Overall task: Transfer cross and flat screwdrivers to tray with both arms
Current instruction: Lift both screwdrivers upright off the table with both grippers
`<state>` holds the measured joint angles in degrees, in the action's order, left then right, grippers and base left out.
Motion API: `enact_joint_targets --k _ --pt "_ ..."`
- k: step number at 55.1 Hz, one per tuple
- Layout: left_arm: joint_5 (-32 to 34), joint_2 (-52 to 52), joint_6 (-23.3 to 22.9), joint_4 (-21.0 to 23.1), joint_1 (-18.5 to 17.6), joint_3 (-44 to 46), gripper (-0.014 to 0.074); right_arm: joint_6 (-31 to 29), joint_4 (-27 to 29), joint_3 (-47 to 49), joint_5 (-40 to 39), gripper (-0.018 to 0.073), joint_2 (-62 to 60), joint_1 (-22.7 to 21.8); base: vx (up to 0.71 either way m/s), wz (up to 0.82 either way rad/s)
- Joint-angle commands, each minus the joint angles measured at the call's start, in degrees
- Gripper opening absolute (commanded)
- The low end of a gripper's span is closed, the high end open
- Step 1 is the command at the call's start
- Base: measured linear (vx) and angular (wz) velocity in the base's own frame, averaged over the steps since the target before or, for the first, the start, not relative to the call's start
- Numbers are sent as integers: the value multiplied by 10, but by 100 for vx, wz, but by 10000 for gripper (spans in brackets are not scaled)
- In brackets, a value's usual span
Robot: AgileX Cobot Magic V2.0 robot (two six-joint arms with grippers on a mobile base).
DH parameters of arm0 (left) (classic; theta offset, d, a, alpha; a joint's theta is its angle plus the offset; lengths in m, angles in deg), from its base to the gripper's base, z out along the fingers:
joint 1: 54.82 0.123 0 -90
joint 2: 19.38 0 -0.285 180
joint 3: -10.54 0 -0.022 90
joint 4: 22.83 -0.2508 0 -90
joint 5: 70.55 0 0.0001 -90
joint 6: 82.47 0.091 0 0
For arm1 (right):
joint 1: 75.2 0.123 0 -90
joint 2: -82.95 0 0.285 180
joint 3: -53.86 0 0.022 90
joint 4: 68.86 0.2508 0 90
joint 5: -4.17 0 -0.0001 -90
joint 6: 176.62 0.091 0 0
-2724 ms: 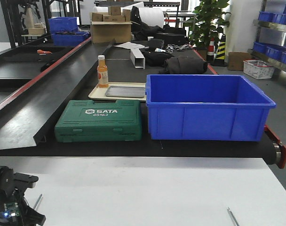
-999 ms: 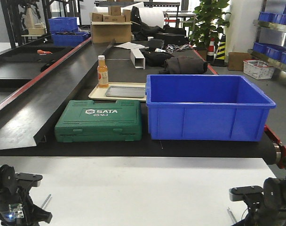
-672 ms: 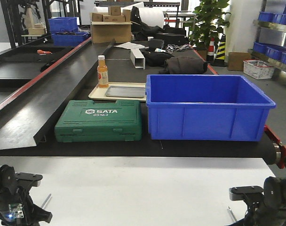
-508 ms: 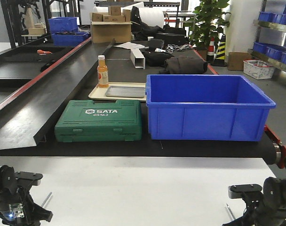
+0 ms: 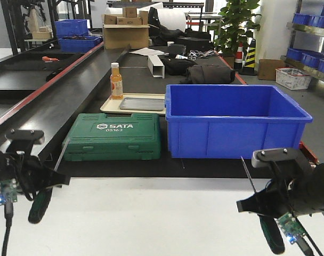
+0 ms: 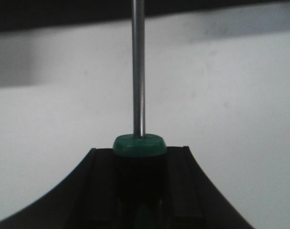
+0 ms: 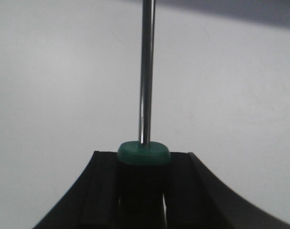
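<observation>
My left claw [image 5: 47,181] is clamped on the black, green-banded handle of one screwdriver [image 5: 39,205], whose steel shaft slants up and away. My right claw [image 5: 264,209] grips the other screwdriver [image 5: 272,238] the same way. Both tools hang above the white counter [image 5: 151,213], touching nothing else. I cannot tell which tip is cross and which is flat. The pick-up looks done on both sides, and the delivery is all ahead. The grey metal tray [image 5: 142,104] holds nothing yet. It sits on a beige tray [image 5: 106,108], well beyond me on the black belt [image 5: 140,80], behind the green SATA case [image 5: 113,137] and beside the blue bin [image 5: 234,125]. I judge both tools must travel over those and be set down inside its rim.
</observation>
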<state>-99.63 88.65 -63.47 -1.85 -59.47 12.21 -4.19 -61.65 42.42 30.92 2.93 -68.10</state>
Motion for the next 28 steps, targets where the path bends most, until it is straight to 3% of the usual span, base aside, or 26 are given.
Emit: enact_joint_targets --k 1,15,28 --pt "36 -79 8 18 -14 13 0 17 3 14 -42 -8 -76 9 0 0" --pt "84 -244 7 29 -52 -74 0 15 22 14 -44 -8 -189 9 0 0" --pt "104 -381 7 34 -52 -202 0 -19 48 -25 -15 -8 -292 9 0 0"
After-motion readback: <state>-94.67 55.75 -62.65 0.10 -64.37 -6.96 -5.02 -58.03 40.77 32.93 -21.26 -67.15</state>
